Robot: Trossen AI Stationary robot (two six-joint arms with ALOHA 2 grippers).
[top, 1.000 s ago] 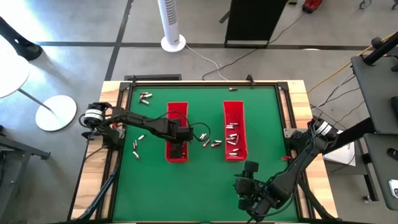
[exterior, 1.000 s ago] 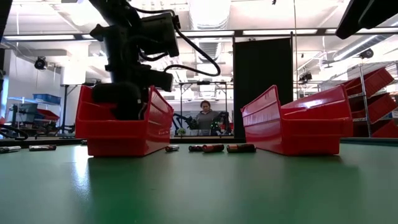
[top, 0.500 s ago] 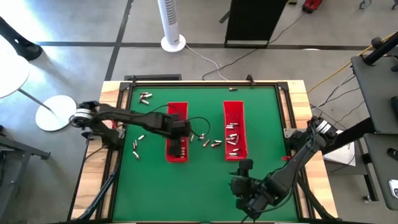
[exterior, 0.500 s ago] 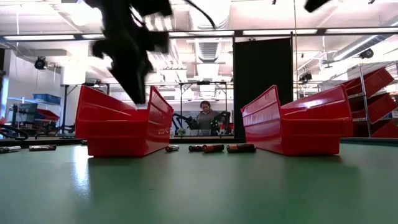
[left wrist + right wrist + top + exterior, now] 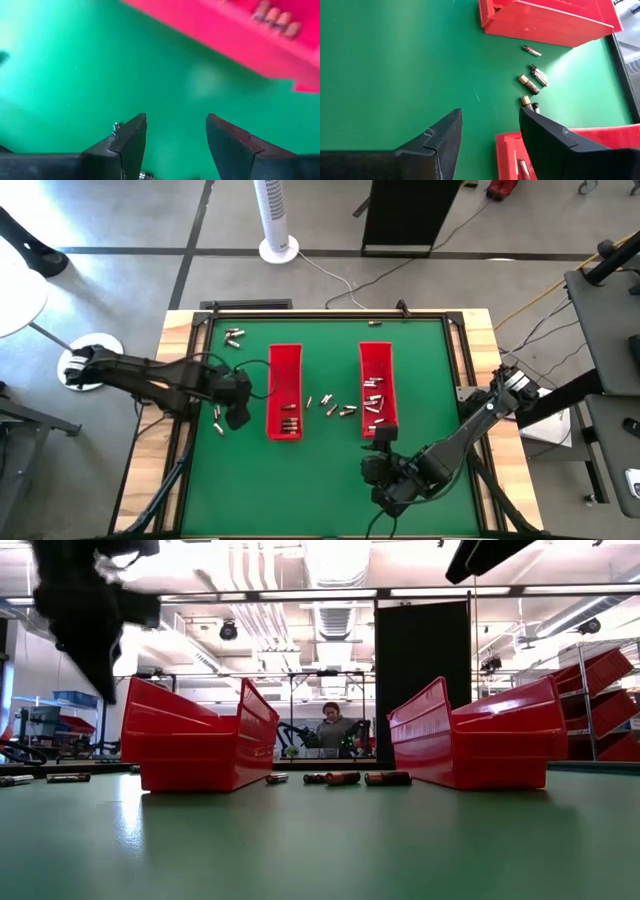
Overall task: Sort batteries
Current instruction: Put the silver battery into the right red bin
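Two long red trays stand on the green mat, the left tray (image 5: pixel 285 380) and the right tray (image 5: pixel 377 370). Small silvery batteries lie in both, between them (image 5: pixel 330 405), left of the left tray (image 5: pixel 218 425) and at the far left (image 5: pixel 233 335). My left gripper (image 5: pixel 238 412) is open and empty above the mat, just left of the left tray; its wrist view (image 5: pixel 175 120) shows bare mat between the fingers. My right gripper (image 5: pixel 380 442) is open and empty near the right tray's near end; its wrist view (image 5: pixel 490 115) looks over the loose batteries (image 5: pixel 528 84).
One battery (image 5: pixel 372 323) lies at the mat's far edge. The low view shows both trays (image 5: pixel 195 740) with batteries (image 5: pixel 340 778) on the mat between them, and a person far behind the table. Open mat lies along the table's near edge.
My left gripper has risen out of the near end of the left tray and gone toward the table's left edge, still moving, now just left of that tray. My right gripper has moved a little toward the table's left.
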